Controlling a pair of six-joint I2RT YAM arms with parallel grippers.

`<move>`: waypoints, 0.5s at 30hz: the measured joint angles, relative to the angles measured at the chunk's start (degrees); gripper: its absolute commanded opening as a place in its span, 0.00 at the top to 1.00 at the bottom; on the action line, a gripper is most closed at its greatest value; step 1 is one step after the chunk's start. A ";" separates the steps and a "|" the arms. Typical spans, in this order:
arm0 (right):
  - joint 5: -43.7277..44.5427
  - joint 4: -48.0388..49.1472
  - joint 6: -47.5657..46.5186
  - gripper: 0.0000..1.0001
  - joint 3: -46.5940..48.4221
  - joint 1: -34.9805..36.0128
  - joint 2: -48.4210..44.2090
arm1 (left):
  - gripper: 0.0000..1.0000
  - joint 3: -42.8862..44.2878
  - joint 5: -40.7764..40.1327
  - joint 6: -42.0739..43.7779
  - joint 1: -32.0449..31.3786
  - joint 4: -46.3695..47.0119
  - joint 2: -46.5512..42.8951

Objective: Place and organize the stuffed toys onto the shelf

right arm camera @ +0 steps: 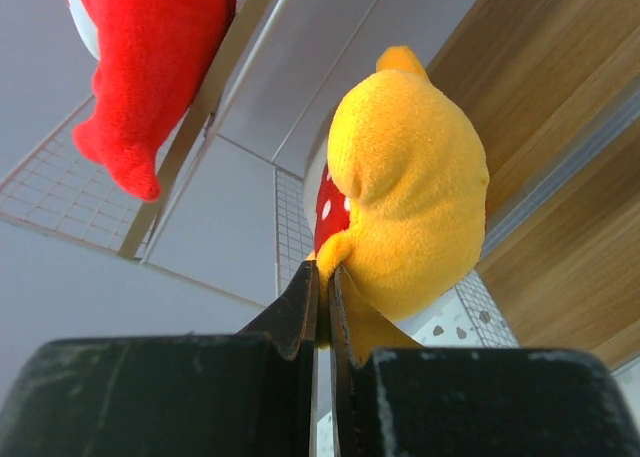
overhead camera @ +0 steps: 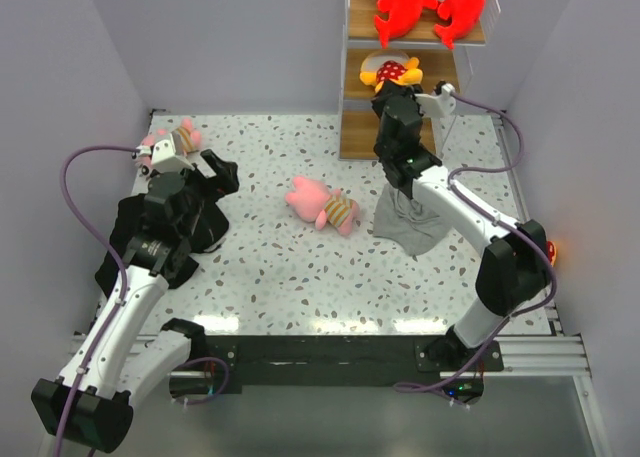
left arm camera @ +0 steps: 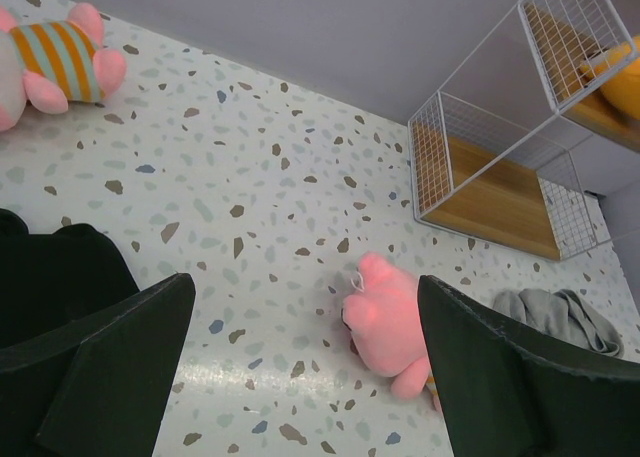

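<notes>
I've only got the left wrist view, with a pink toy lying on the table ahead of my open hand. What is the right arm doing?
Observer: The right hand is shut on a yellow-orange toy at the middle board of the shelf.
Operator: Anything on the top board?
Observer: Two red-and-white toys lie there side by side.
Operator: Is the right arm in my way to the pink toy?
Observer: No. The right arm reaches over the grey cloth, which lies to the right of the pink toy and apart from it.
</notes>
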 measured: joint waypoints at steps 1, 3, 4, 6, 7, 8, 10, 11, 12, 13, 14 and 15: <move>-0.17 0.63 0.00 1.00 0.44 -0.04 0.90 | 0.02 0.00 0.02 0.00 0.00 0.00 -0.02; -0.68 1.77 -0.04 1.00 1.11 -0.15 2.45 | 0.02 0.00 0.02 0.00 0.00 0.00 -0.09; -0.76 2.21 -0.04 1.00 1.68 -0.15 3.26 | 0.02 0.00 0.04 -0.02 0.00 0.02 -0.11; -1.05 2.80 -0.02 1.00 3.08 -0.20 4.83 | 0.02 0.00 0.07 -0.02 -0.02 0.02 -0.15; -1.09 2.97 0.00 1.00 3.76 -0.22 5.62 | 0.02 0.00 0.17 -0.02 -0.02 0.02 -0.17; -1.16 3.39 0.04 1.00 4.44 -0.22 6.38 | 0.02 0.00 0.22 -0.02 -0.02 0.04 -0.17; -1.27 4.17 0.20 1.00 5.44 -0.24 7.61 | 0.02 0.00 0.39 -0.02 -0.02 0.04 -0.20; -1.27 4.70 0.33 1.00 5.64 -0.24 8.22 | 0.02 0.00 0.44 -0.02 -0.02 0.04 -0.20; -1.31 5.20 0.44 1.00 5.75 -0.24 8.72 | 0.02 -0.02 0.46 -0.02 -0.02 0.07 -0.20; -1.16 5.62 0.55 1.00 5.88 -0.24 9.16 | 0.02 0.00 0.46 -0.02 -0.02 0.07 -0.20; -0.98 5.90 1.01 1.00 6.38 -0.24 10.08 | 0.02 0.00 0.48 -0.02 -0.02 0.07 -0.20; -0.98 6.08 1.27 1.00 6.84 -0.26 10.78 | 0.02 -0.02 0.48 -0.02 -0.02 0.09 -0.20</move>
